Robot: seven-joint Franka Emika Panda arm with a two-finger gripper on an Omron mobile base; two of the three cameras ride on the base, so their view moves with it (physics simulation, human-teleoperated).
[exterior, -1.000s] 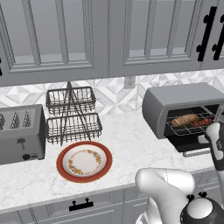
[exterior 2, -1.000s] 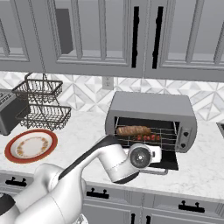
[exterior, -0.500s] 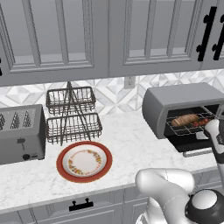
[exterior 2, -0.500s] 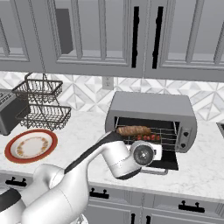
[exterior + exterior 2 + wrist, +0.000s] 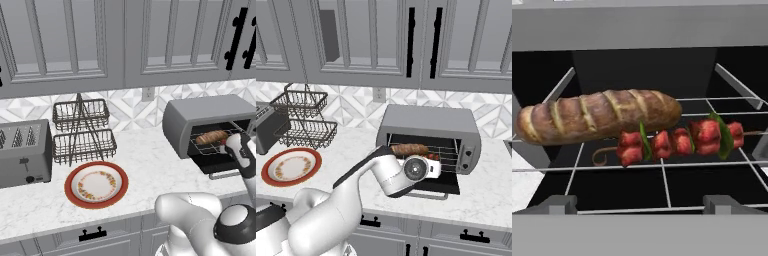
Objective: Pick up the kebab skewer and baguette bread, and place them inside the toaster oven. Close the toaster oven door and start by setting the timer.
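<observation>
No readable text, label, brand, number or sign stands on any appliance, cabinet, dish or food here.

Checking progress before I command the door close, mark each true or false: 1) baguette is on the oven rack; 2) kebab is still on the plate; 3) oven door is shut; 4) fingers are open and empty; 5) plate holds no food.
1) True: the baguette bread lies on the wire rack inside the toaster oven.
2) False: the kebab skewer lies on the rack, in front of the baguette.
3) False: the toaster oven door hangs open.
4) True: the gripper fingers hold nothing.
5) True: the plate is bare.
</observation>
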